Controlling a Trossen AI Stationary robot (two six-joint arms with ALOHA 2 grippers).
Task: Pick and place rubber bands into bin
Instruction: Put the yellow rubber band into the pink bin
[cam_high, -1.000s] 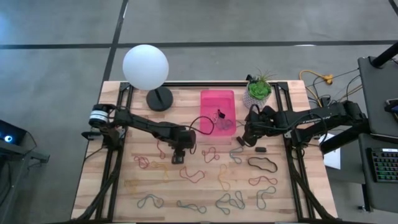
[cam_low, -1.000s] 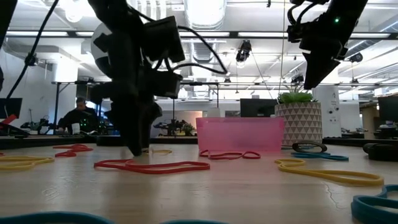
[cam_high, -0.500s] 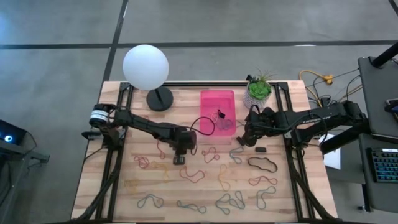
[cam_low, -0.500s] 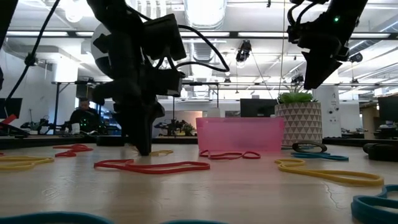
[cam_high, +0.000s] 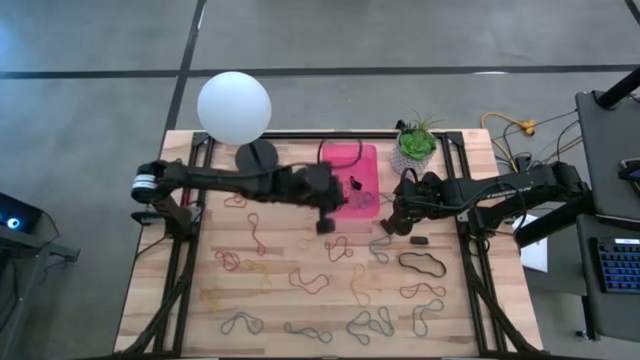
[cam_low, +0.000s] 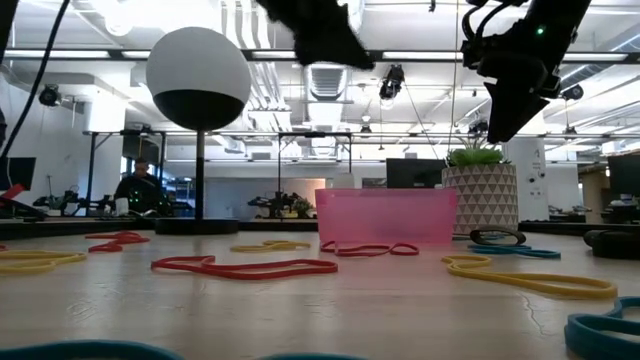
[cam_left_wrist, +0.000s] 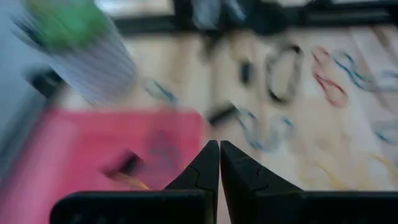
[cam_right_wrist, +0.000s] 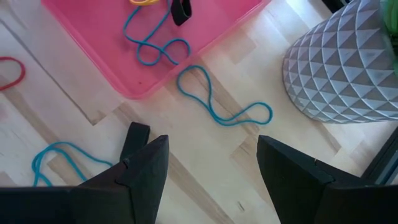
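Note:
The pink bin (cam_high: 338, 156) stands at the table's far middle with a few rubber bands (cam_high: 357, 192) in it. Many more rubber bands (cam_high: 308, 280) lie loose across the near half of the table. My left gripper (cam_high: 322, 226) hangs high above the table by the bin's near left corner. Its fingers (cam_left_wrist: 211, 163) are shut, and no band shows between them. My right gripper (cam_right_wrist: 211, 155) stands open above the table at the bin's near right corner, over a blue band (cam_right_wrist: 219, 111) that lies flat on the wood.
A lamp with a white globe (cam_high: 234, 108) and a round black base (cam_high: 258, 158) stands far left of the bin. A white pot with a green plant (cam_high: 416, 146) stands to the bin's right. A small black piece (cam_high: 418, 240) lies near the right gripper.
My left gripper was part open low over the table among the bands. It then shut as it rose high and went toward the right and far edges, up to the bin's near left corner. The red and yellow bands near where it stood lie as before.

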